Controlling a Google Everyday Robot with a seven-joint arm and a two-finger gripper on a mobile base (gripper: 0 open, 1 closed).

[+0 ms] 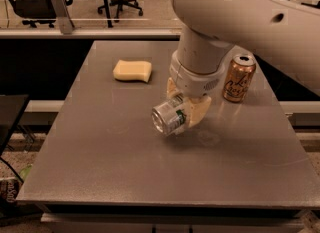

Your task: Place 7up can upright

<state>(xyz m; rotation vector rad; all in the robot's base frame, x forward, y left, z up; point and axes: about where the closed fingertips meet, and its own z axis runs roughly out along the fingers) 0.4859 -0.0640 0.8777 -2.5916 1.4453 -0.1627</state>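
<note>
Clamping the 7up can (169,116) on its side, the gripper (185,106) hangs over mid-table (100,167); copper can (239,78) upright to the right; sponge (132,70) back left.
</note>
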